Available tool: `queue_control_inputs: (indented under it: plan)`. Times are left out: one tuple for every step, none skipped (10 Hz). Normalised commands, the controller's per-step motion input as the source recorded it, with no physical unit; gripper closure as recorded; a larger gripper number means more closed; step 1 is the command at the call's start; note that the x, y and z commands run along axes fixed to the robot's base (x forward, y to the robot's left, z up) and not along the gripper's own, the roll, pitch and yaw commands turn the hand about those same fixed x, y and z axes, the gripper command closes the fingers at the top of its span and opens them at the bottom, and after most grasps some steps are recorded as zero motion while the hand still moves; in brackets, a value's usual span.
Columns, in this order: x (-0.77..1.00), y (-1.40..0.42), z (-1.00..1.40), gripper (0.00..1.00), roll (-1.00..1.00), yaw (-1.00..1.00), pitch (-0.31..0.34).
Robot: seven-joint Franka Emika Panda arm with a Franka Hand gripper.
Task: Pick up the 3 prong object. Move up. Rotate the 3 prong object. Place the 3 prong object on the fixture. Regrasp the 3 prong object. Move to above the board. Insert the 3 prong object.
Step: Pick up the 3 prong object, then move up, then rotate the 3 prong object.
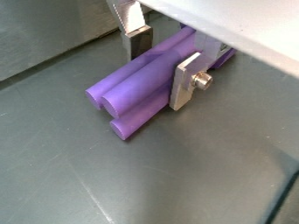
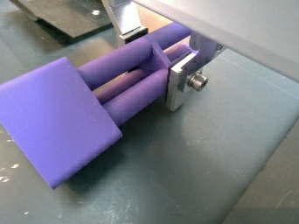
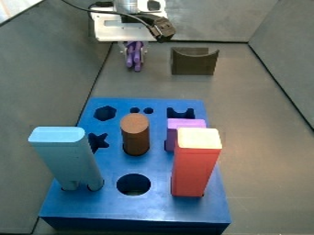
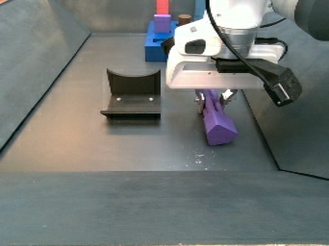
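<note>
Gripper (image 1: 163,63) low over the floor, its two silver fingers (image 1: 187,80) set on either side of the purple peg (image 1: 140,94) and closed against its lobed flanks, as both wrist views show; the peg (image 2: 122,83) lies on its side on the grey floor, long axis running out from between the plates. In a wrist view a flat violet slab (image 2: 52,118) sits at the peg's free end, and whether it is part of the peg or a separate piece I cannot tell. In a side view the gripper (image 4: 216,93) hangs under the white wrist body with the peg (image 4: 217,119) below it on the floor, just beside the fixture (image 4: 133,93), the two apart. In a side view the gripper (image 3: 134,41) and peg (image 3: 134,55) are at the far end of the bin, near the fixture (image 3: 193,61), well apart from the blue board (image 3: 110,209), which carries a pale blue block (image 3: 61,156), a brown cylinder (image 3: 135,138), a red block (image 3: 196,161) and a lilac block (image 3: 186,123)
</note>
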Motion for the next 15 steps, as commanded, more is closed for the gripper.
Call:
queue_control_inputs:
  plan:
    - [0.00, 0.00, 0.00, 1.00, 0.00, 0.00, 0.000]
    - [0.00, 0.00, 0.00, 1.00, 0.00, 0.00, 0.000]
    - [0.00, 0.00, 0.00, 1.00, 0.00, 0.00, 0.000]
    - [0.00, 0.00, 0.83, 1.00, 0.00, 0.00, 0.000]
    - [0.03, -0.02, 0.85, 1.00, 0.00, -0.01, 0.000]
    - [0.00, -0.03, 0.71, 1.00, -0.02, 0.00, 0.050]
    - [0.01, -0.02, 0.64, 1.00, -0.02, 0.01, 0.062]
    - [0.00, -0.01, 0.46, 1.00, -0.03, 0.01, 0.071]
    - [0.00, -0.01, 0.31, 1.00, -0.04, 0.01, 0.057]
    - [0.30, 0.39, 0.83, 1.00, 0.00, 0.00, 0.000]
    - [0.28, 0.38, 0.69, 1.00, -0.01, -0.01, 0.002]
    - [0.21, 0.30, 0.61, 1.00, -0.02, -0.02, 0.039]
    - [0.09, 0.12, 0.38, 1.00, -0.05, -0.03, 0.065]
    - [0.05, 0.07, 0.28, 1.00, -0.05, -0.03, 0.066]
    - [0.00, 0.00, 0.00, 1.00, 0.00, -1.00, 0.000]
